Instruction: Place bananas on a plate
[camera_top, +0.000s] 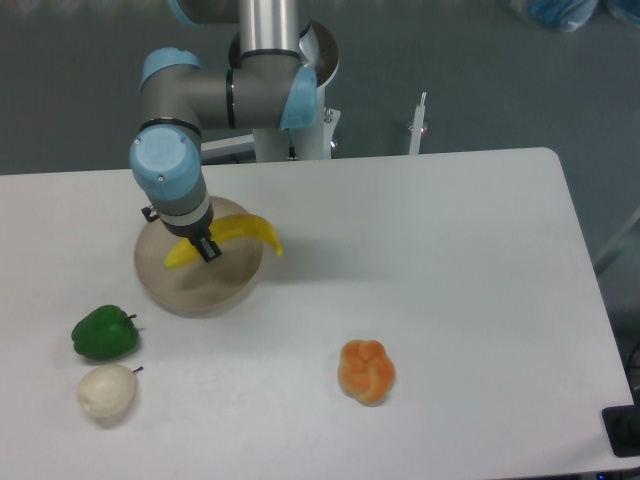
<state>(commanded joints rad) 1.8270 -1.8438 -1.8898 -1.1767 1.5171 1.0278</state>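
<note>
The bright yellow banana (250, 231) is held in my gripper (205, 245), directly over the plate. The beige-tan round plate (200, 290) sits at the left middle of the white table. The gripper is shut on the banana near its middle; the banana's right end sticks out past the plate's right rim. The arm hides the plate's back part, and I cannot tell whether the banana touches the plate.
A green pepper (104, 333) and a whitish pear-like piece (107, 393) lie at the front left. An orange lobed bun-like piece (366, 371) lies at the front middle. The arm's base (285, 120) stands at the table's back edge.
</note>
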